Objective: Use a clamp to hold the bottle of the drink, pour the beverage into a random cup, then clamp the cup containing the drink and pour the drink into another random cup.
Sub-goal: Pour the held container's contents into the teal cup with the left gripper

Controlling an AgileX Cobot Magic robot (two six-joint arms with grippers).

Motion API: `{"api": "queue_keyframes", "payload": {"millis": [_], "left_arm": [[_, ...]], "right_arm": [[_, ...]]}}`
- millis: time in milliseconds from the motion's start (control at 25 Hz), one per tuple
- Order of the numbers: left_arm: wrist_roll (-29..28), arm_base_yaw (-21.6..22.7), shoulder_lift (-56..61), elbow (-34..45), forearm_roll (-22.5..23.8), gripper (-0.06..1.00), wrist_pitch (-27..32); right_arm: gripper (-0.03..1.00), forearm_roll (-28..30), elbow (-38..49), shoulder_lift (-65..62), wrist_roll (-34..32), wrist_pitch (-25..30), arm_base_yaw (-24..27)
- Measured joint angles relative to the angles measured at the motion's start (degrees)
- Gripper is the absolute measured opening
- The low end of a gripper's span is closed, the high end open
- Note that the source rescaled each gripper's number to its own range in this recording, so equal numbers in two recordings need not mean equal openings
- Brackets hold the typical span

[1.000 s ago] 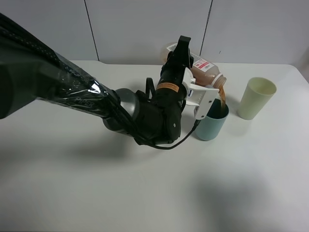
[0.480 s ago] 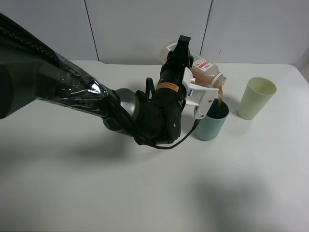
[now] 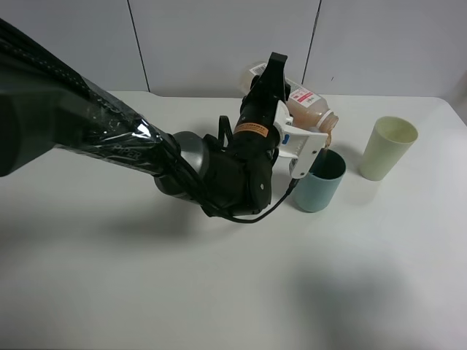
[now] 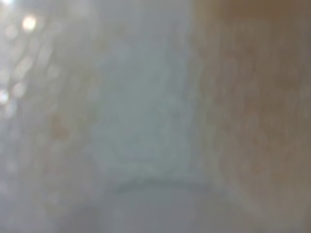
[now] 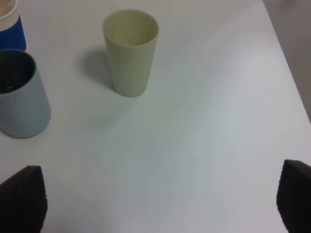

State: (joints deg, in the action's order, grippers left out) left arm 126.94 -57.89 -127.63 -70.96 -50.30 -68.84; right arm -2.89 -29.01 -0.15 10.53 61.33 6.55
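Left gripper (image 3: 298, 130) clamped on bottle (image 3: 312, 109); bottle held tilted, neck above teal tumbler (image 3: 319, 181). Right gripper (image 5: 155, 206) spread wide, nothing held. Pale yellow-green cup (image 3: 387, 148) noted beside tumbler, blue-banded cup (image 5: 8, 26) near.

In the high view the left arm (image 3: 87, 124), wrapped in black sheeting, comes in from 9 o'clock and ends toward 2 o'clock of centre. Its wrist (image 3: 244, 164) is bent and rolled over. Its black jaws are clamped on the bottle (image 3: 310, 108), holding it tilted. The right arm's jaws stand wide apart, their dark ridged fingertips (image 5: 22, 199) gripping nothing.
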Motion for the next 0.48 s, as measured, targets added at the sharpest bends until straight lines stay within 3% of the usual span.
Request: {"api": "queue_keyframes", "payload": {"millis": [480], "left_arm": [[0.0,0.0,0.0,0.0,3.7,0.02,-0.1]], "right_arm": [[0.81,0.0,0.0,0.0,0.0,0.0,0.0]]}}
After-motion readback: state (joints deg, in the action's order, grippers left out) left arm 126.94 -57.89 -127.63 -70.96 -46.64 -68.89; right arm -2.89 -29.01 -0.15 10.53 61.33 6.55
